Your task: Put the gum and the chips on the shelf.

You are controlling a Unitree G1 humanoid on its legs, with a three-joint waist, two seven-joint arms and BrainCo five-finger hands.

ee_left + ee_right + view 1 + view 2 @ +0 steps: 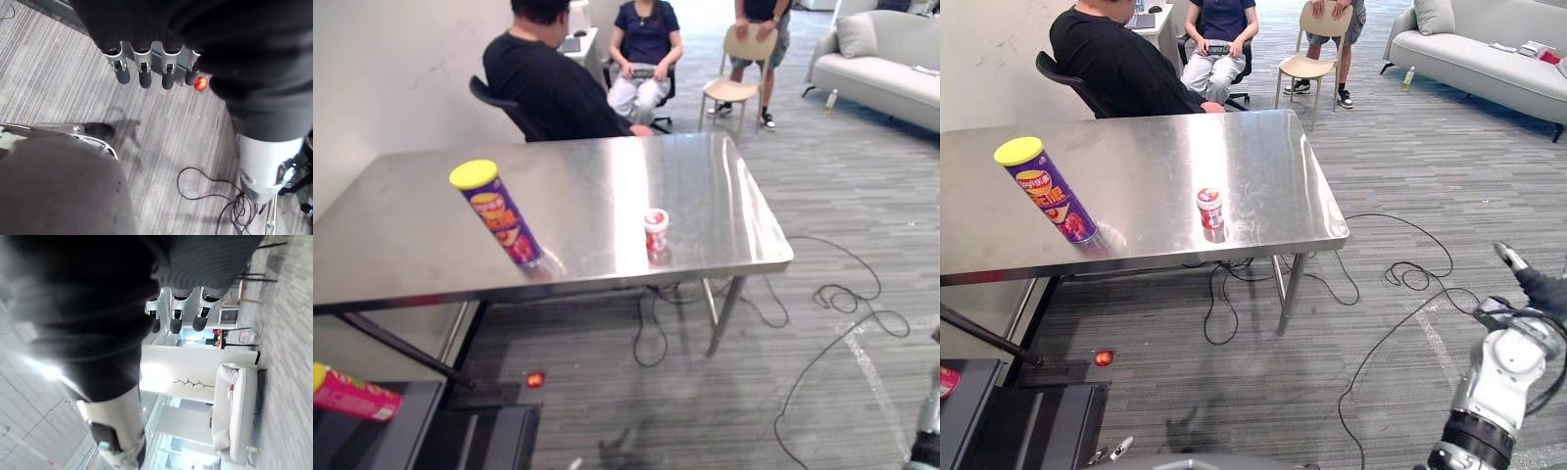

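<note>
Left eye view: chips (499, 215) stand on end toward the counter's (401, 245) left, gum (656, 230) by its front edge. My left hand (142, 68) hangs low and my right hand (177, 308) is raised, both empty, short of the counter, and the right looks nearer the gum.

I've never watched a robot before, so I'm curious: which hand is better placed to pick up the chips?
Probably the left. The chips stand on the table's left part, on that arm's side; the left hand is open and empty. The right hand is raised, far right.
</note>
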